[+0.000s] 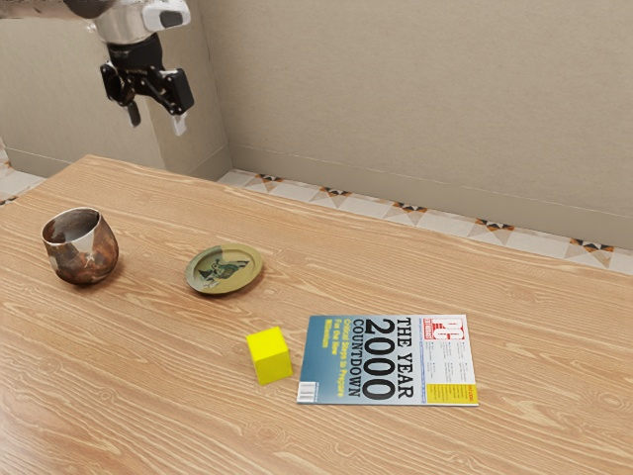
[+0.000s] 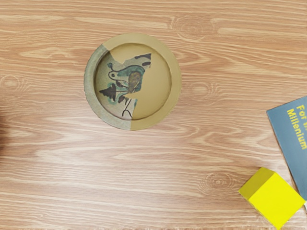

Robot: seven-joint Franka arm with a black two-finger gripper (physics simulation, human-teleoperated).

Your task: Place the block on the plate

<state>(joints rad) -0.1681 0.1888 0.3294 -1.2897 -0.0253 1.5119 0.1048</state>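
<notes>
Hanging in the upper left of the exterior view: tool (image 1: 157,121), fingers spread, pointing down, wall (image 1: 396,89) visible through the gap. Arm (image 1: 40,8) enters from the top left corner, pale hand housing above the black tool.

Block (image 1: 269,356): plain yellow cube, flat on the wooden tabletop (image 1: 148,396), lower middle of the exterior frame, a bit left of center. It's off the plate, with bare wood between the two. Magazine sits just to its right in the frame; can't tell if they touch.

Plate (image 1: 226,270): left of center in the exterior frame, up and left of the block. Round, raised rim, lying flat. Wrist view gives the detail: part of it tan, part grey-green, with a dark tree and an animal-like figure drawn in the middle.

Magazine (image 1: 387,359): lower right of center, lying flat, cover up. Blue at its left end, white toward the right, a yellow patch at its lower right corner. Big black print reads THE YEAR 2000 COUNTDOWN, turned sideways. Wrist view catches its blue end close by the block, yellow lettering on it.

Cup (image 1: 81,247): left side of the exterior frame, upright, round-bellied, mottled brown and grey, well apart from the block. Plate lies between cup and magazine.

Floor (image 1: 346,201) with patterned tile strip runs behind the tabletop, along the wall.
</notes>
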